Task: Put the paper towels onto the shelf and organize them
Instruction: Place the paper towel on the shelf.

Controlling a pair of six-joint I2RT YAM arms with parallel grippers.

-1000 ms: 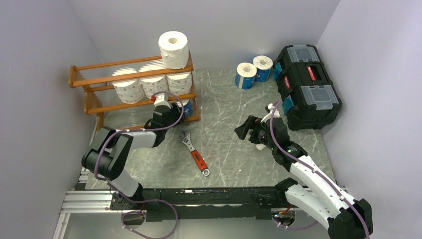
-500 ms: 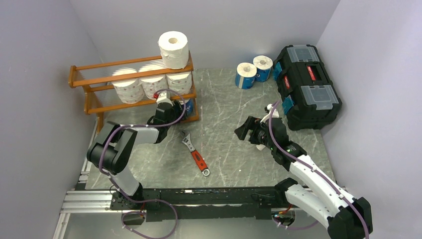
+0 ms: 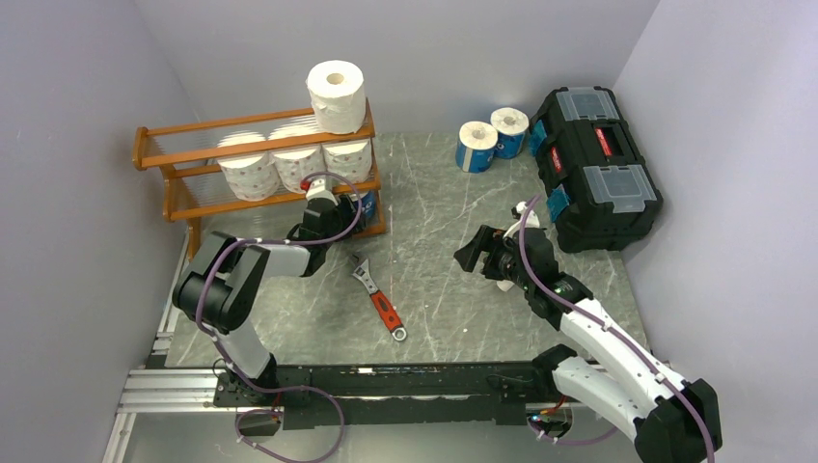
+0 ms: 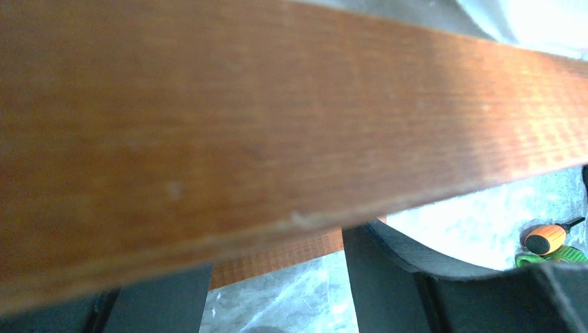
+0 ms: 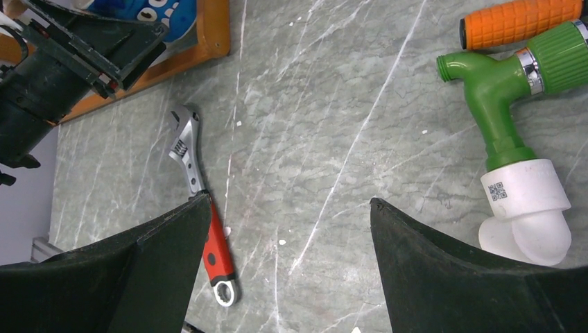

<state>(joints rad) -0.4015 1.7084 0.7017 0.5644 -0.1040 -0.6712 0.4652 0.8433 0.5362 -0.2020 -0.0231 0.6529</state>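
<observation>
- Black-fingered right claw (image 5: pixel 291 208) hovers wide open and empty over the grey marbled surface (image 3: pixel 434 193), its arm stretched forward with the wrist turned left.
- Just beside it lie a green nozzle (image 5: pixel 506 104) and an orange-handled tool (image 5: pixel 520 21); a red-handled wrench (image 3: pixel 378 294) lies between the arms.
- The left arm folds at the elbow and reaches to the shelf (image 3: pixel 193 152); the left claw (image 3: pixel 333 204) is partly open at the lowest tier, nothing between its fingers.
- A blue-wrapped roll (image 3: pixel 364 204) sits just past it.
- Three printed rolls (image 3: pixel 249 166) fill the middle tier; a white roll (image 3: pixel 337 95) tops the right end.
- Two blue rolls (image 3: pixel 477 145) stand far back, near the black toolbox (image 3: pixel 593 164).
</observation>
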